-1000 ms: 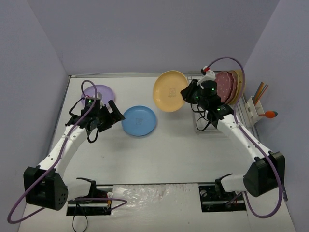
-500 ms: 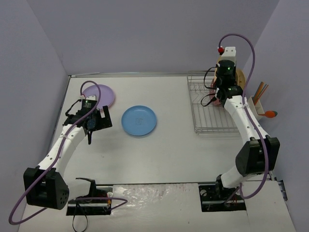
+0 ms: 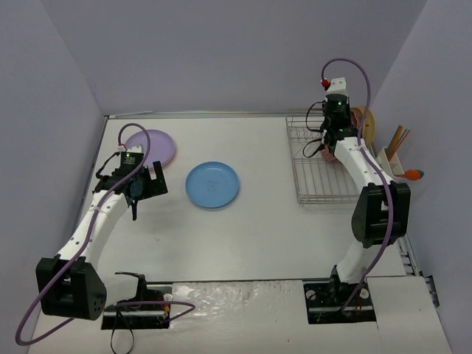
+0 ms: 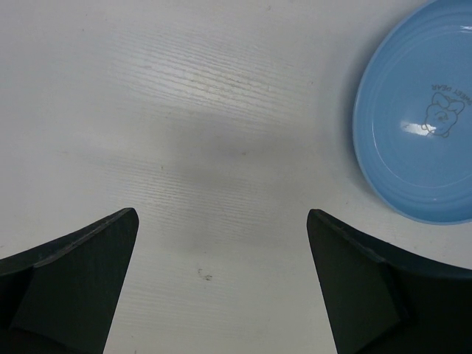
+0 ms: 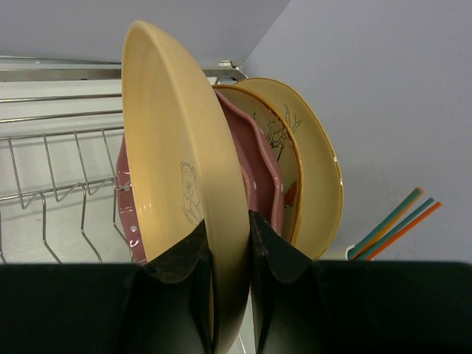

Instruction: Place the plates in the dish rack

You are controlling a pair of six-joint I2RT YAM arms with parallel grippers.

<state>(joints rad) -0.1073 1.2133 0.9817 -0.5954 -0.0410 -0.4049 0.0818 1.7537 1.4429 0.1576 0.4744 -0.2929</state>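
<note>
Your left gripper (image 4: 221,215), jaws spread, hangs left of the flat blue plate (image 4: 420,133); your right gripper (image 5: 229,223) pinches the yellow plate (image 5: 166,125) upright in the dish rack (image 5: 44,198).

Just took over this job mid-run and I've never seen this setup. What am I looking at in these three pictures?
Two robot arms are bolted at the near edge of a white table. The wide picture looks down from above and behind them; the other two come from cameras on each wrist. The left pincer is open and empty, above the table beside a blue plate; a lilac plate lies further back. The right pincer is shut on a yellow plate, held on edge at the wire rack next to two pink plates and two tan plates.
</note>
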